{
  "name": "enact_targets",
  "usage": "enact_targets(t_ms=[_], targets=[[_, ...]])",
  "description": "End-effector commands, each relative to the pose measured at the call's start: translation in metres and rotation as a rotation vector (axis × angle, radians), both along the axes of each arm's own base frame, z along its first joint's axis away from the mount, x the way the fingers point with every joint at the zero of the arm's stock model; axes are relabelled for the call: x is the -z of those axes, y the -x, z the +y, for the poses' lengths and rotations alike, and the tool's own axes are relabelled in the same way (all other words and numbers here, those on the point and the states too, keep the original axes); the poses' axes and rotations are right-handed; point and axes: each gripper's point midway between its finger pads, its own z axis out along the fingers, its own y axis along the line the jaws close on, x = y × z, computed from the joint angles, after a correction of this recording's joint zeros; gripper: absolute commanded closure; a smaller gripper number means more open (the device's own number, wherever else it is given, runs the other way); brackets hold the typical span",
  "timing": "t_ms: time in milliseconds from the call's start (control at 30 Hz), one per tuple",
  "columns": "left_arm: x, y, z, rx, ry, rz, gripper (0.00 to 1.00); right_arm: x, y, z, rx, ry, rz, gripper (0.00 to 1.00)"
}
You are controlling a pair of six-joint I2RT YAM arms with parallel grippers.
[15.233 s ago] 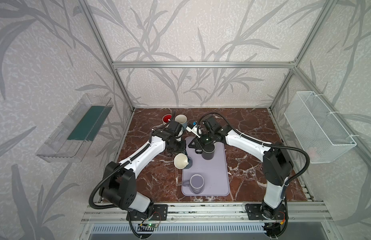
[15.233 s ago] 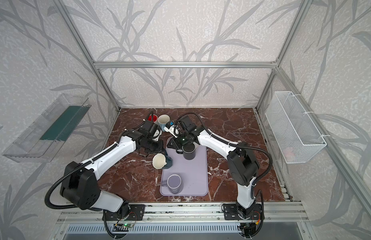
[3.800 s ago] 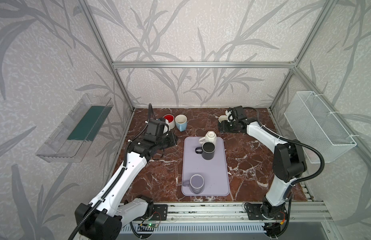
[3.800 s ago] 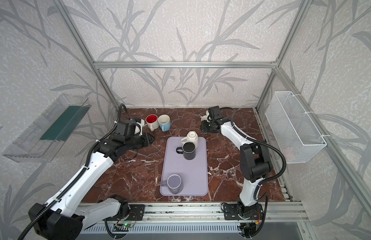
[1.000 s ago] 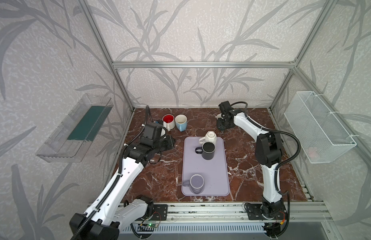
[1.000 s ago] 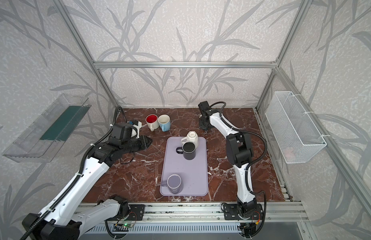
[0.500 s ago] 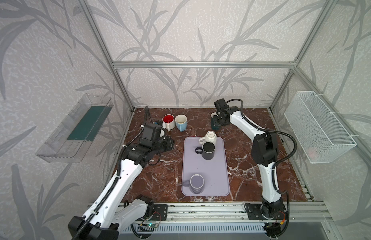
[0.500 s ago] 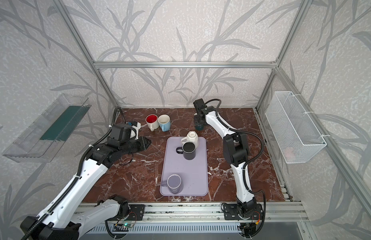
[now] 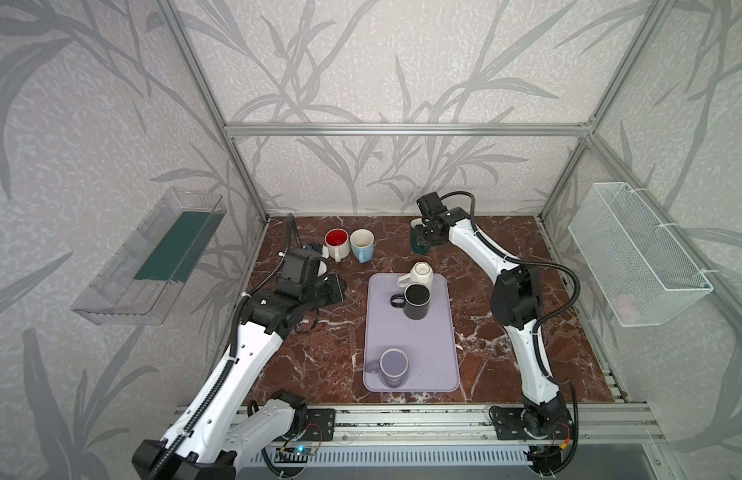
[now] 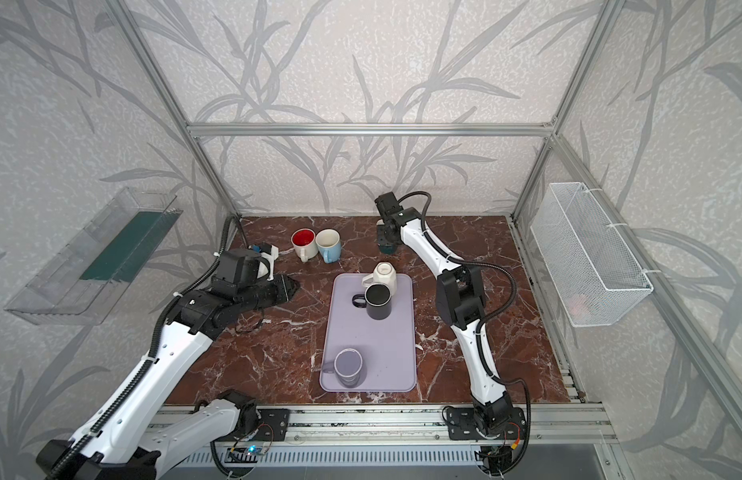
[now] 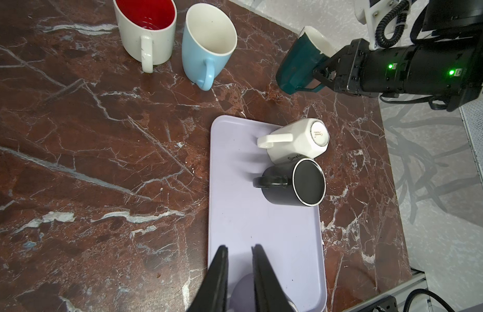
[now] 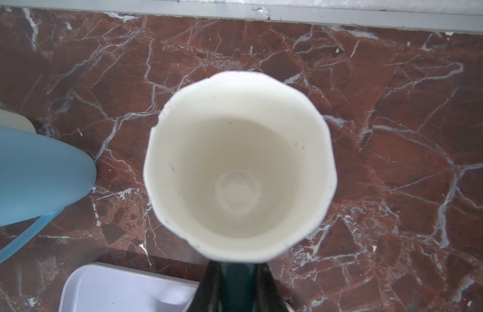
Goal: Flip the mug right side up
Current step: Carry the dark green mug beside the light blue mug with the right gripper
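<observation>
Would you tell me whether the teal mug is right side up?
Mouth up, slightly tilted: the right gripper holds the teal mug, white inside facing the right wrist camera.

Lavender mug [image 11: 244,294] mostly behind left fingers [image 11: 217,275], cut by edge; blue mug [image 12: 32,173] cropped, blurred.

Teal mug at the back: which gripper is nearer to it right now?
Right. The right gripper is clamped on the teal mug; the left gripper hangs left of the tray, well away.

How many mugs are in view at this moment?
6. Red-lined mug and blue mug at the back left; teal mug in the right gripper; white mug, black mug, lavender mug on the tray. None seems hidden.
</observation>
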Motion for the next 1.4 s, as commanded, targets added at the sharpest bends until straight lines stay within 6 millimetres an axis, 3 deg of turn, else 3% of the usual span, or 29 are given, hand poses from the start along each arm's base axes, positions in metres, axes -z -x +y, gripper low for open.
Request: enact_targets(t_ms=[0, 867, 1367], targets=[[0.000, 0.006, 0.005, -0.004, -0.028, 0.000, 0.79, -0.032, -0.012, 0.011, 0.008, -0.026, -0.093, 1.00], [0.003, 0.013, 0.010, -0.013, -0.039, 0.003, 0.80, -0.035, -0.001, 0.086, 0.004, -0.057, -0.187, 1.00], [0.000, 0.020, 0.017, -0.024, -0.053, -0.007, 0.80, -0.023, 0.004, 0.104, 0.017, -0.049, -0.204, 1.00]])
